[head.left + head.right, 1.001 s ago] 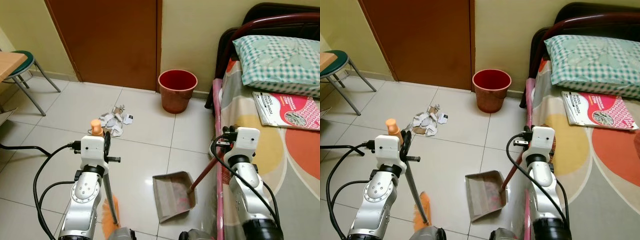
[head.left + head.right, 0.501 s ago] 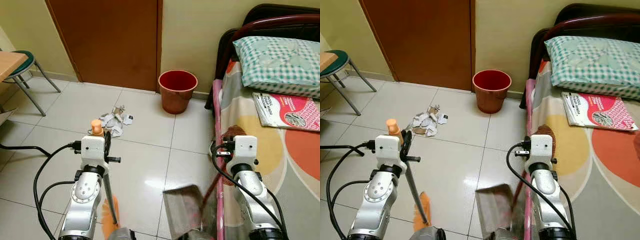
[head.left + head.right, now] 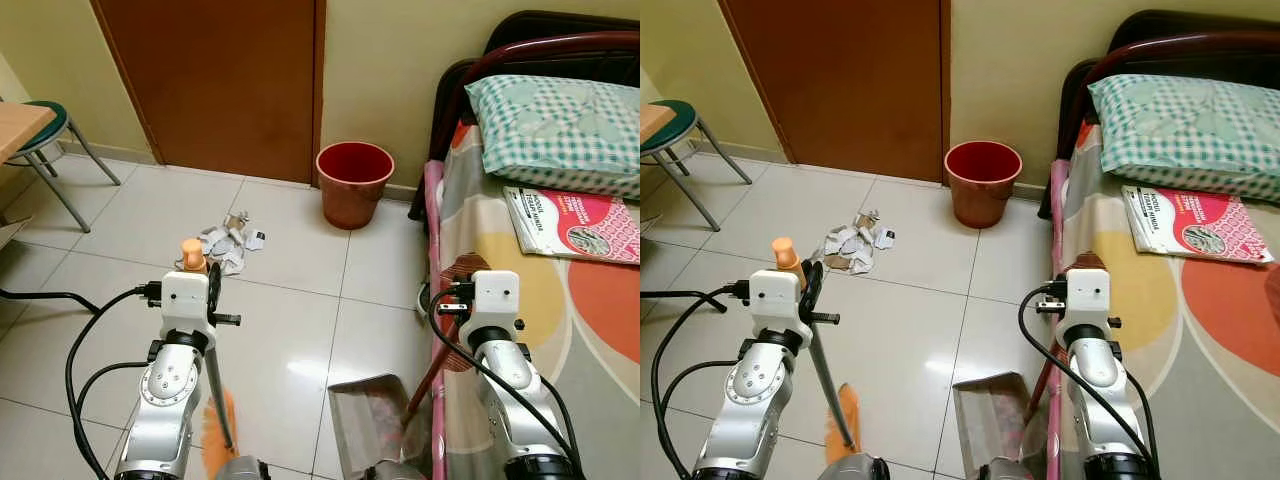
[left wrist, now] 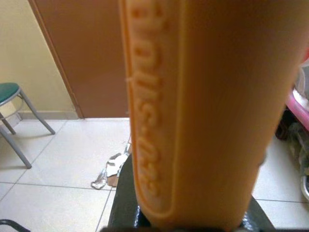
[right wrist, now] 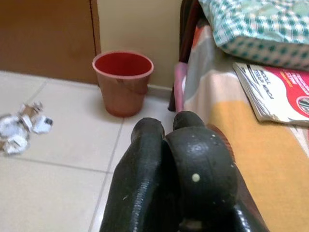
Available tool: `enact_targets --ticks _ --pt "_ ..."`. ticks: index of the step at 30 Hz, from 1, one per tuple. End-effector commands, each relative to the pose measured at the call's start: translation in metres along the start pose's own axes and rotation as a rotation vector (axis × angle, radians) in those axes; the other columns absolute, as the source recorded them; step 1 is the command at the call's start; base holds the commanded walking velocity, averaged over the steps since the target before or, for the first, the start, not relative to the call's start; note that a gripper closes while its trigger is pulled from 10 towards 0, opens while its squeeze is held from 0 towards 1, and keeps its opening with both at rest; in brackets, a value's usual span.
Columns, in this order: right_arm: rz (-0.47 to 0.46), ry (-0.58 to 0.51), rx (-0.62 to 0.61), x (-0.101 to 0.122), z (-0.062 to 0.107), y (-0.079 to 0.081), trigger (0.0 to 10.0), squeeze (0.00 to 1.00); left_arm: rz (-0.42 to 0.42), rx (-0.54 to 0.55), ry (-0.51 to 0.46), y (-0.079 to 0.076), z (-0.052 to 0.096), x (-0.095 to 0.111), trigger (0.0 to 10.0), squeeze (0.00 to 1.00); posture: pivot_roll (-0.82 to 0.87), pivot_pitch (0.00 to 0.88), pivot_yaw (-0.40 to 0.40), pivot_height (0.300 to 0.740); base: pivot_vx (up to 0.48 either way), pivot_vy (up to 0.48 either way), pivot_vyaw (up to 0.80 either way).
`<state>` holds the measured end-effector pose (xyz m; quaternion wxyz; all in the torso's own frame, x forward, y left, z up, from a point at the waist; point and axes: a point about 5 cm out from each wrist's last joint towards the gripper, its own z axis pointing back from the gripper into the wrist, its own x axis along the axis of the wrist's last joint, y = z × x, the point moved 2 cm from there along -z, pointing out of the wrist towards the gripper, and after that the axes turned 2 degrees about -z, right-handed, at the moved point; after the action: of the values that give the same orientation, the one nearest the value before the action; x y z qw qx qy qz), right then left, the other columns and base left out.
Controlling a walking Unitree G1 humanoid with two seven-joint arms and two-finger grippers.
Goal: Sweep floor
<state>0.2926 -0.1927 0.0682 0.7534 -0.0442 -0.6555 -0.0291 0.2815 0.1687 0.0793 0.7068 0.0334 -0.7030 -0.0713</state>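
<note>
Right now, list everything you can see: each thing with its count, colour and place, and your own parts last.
paper scraps: one small pile, white and brown, on the floor before the door
bucket: one, red, on the floor by the wall beside the bed
dustpan: one, grey, dark red handle, low by the bed's edge
broom: one, orange bristles and handle top, grey shaft
door: one, brown, shut, ahead
stool: one, green seat, grey legs, far left
bed: one, patterned sheet, dark frame, right
pillow: one, green checked, at the bed's head
magazine: one, pink and white, on the bed
left gripper: shut on the broom's handle
right gripper: shut on the dustpan's handle
</note>
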Motion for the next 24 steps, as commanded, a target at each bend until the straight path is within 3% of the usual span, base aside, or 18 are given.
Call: enact_targets --ticks 1,7,15,24 --pt "-0.030 -0.084 0.008 0.015 -0.001 0.003 10.0 0.00 -0.008 0.005 -0.113 0.004 -0.003 0.023 10.0 0.00 -0.03 0.011 -0.023 0.740 0.000 0.000 0.00" --pt "-0.059 -0.116 0.017 0.021 -0.003 0.006 10.0 0.00 -0.013 0.006 -0.131 0.005 -0.005 0.027 10.0 0.00 -0.03 0.001 -0.013 0.740 0.124 0.000 0.00" --pt "-0.079 -0.134 0.020 0.024 -0.005 0.004 10.0 0.00 -0.011 0.001 -0.147 0.007 -0.006 0.031 10.0 0.00 -0.03 0.000 -0.008 0.740 0.358 0.000 0.00" --pt "-0.067 -0.137 0.033 0.026 -0.009 0.007 10.0 0.00 -0.006 -0.001 -0.155 0.007 -0.008 0.033 10.0 0.00 -0.03 0.000 -0.007 0.740 0.385 0.279 0.00"
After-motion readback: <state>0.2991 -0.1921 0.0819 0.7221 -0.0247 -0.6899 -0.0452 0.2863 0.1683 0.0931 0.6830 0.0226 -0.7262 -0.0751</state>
